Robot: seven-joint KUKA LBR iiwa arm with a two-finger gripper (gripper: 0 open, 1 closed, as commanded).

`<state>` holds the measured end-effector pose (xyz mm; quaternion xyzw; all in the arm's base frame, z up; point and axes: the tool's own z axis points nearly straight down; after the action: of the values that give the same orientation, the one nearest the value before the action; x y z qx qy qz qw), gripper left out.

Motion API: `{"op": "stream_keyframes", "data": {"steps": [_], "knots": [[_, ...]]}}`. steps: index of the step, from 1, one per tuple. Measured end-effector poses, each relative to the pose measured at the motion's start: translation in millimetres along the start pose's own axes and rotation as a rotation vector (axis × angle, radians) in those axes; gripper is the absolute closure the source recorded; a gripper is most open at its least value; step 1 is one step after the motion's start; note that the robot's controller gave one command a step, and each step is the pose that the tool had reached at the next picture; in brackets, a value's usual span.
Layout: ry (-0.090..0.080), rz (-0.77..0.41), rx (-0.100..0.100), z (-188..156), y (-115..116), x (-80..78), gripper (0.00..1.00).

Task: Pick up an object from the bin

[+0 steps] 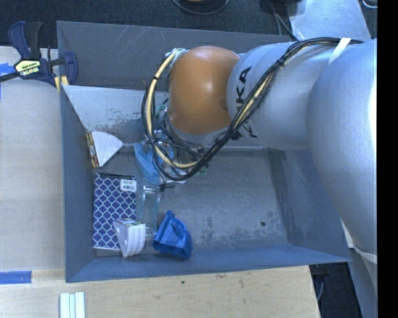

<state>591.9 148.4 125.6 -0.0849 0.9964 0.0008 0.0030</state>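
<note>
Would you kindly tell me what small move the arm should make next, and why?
Probably a short descent: the gripper hangs by the edge of the blue patterned packet, with a white crumpled piece and a blue crumpled thing just beyond, so lowering should meet something graspable.

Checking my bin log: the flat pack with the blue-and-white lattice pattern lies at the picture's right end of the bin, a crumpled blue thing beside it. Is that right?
Not quite. The camera view shows the lattice-patterned flat pack at the picture's left end of the bin, with the crumpled blue thing beside it.
</note>
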Motion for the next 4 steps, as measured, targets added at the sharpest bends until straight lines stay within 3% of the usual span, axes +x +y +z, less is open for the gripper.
{"op": "stream_keyframes", "data": {"steps": [1, 2, 3, 4], "knots": [[-0.004, -0.07, 0.0, -3.2, -17.1, -21.9, 0.0], [-0.007, -0.229, -0.001, 11.1, -39.2, -30.7, 1.0], [-0.007, -0.228, -0.001, 11.1, -39.3, -30.6, 1.0], [-0.02, -0.222, 0.0, -69.4, -45.4, -21.4, 1.0]]}}
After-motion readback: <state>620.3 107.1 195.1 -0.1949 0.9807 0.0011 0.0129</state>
